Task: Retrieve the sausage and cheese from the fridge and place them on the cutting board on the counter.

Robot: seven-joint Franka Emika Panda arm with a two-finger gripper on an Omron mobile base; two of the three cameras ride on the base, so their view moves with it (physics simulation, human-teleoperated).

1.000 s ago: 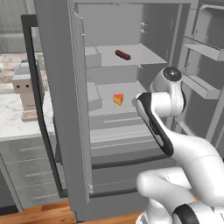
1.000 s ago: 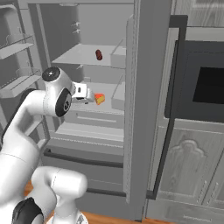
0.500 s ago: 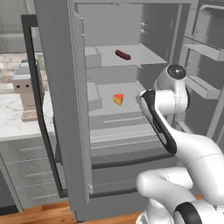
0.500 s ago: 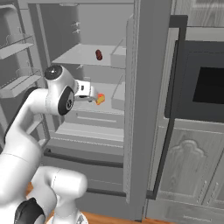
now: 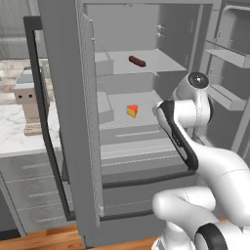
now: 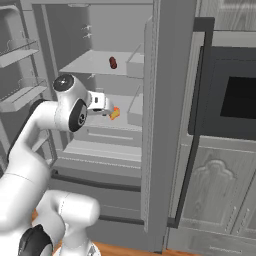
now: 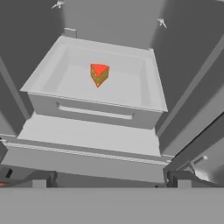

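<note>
Hand view: the gripper (image 6: 109, 111) faces the cheese (image 7: 99, 74) on its fridge (image 5: 68, 97) shelf, jaws wide and empty, apparently lined up for grasping.

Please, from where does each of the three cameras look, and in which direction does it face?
Left base view: behind the arm's left, facing the open fridge; the white arm rises at lower right.
Right base view: behind its right, same fridge; arm at lower left, gripper by the cheese.
Hand view: on the hand, looking down at the cheese in its compartment; dark fingertips at bottom.
Shared: both base views show the sausage a shelf above the cheese.
</note>
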